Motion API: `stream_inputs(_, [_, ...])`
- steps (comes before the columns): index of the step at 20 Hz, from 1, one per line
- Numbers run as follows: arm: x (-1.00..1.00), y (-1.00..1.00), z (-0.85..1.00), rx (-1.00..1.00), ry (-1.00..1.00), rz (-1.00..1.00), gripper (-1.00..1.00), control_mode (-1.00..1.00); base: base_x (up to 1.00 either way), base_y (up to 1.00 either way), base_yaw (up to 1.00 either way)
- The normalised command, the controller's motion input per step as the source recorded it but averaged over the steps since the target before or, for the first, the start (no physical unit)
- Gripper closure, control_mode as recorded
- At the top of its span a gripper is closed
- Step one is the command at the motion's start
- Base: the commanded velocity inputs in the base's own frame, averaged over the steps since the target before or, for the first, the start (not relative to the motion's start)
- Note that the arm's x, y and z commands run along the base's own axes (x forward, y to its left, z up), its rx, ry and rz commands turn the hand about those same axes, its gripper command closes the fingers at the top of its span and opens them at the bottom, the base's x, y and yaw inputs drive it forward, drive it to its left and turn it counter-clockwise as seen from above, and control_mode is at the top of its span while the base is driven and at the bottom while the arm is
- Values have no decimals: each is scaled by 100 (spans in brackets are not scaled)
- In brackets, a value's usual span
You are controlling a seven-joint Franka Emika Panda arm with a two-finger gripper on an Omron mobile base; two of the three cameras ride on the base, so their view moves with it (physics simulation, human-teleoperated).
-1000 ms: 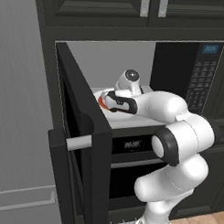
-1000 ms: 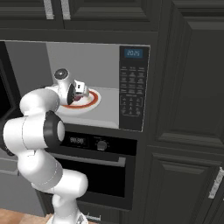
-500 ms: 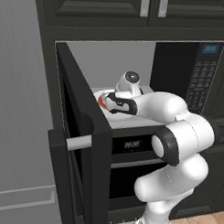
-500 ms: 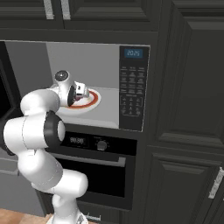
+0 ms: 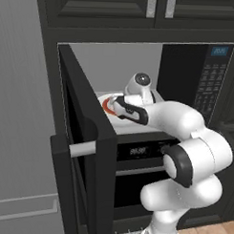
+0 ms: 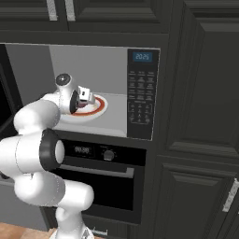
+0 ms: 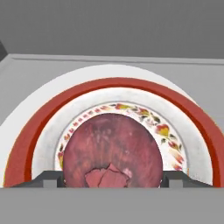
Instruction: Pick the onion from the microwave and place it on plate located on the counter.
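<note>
We see the gripper (image 7: 112, 178) inside the open microwave (image 6: 142, 93), its fingers (image 7: 48, 178) closed against both sides of the onion (image 7: 111, 151). The onion sits on a red-ringed plate (image 7: 30, 131) on the pale grey floor. Dark cabinets (image 6: 200, 116) surround the oven (image 6: 102, 172) below.

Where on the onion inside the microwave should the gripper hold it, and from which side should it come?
Grip the onion across its widest middle, one finger on each side. It is a smooth round ball on the red-ringed plate, so a hold off the middle would likely slip. Come from above, as the gripper is placed in the hand view, with a fingertip at each flank.
</note>
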Motion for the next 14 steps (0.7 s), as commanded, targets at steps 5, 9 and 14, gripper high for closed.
stream_inputs(5, [-56, -52, 43, 0, 0, -4, 100, -100, 0, 0, 0])
stream_inputs(9, [-48, -45, 41, 0, 0, -4, 100, -100, 0, 0, 0])
stream_inputs(14, [-57, -43, 52, 0, 0, -1, 100, -100, 0, 0, 0])
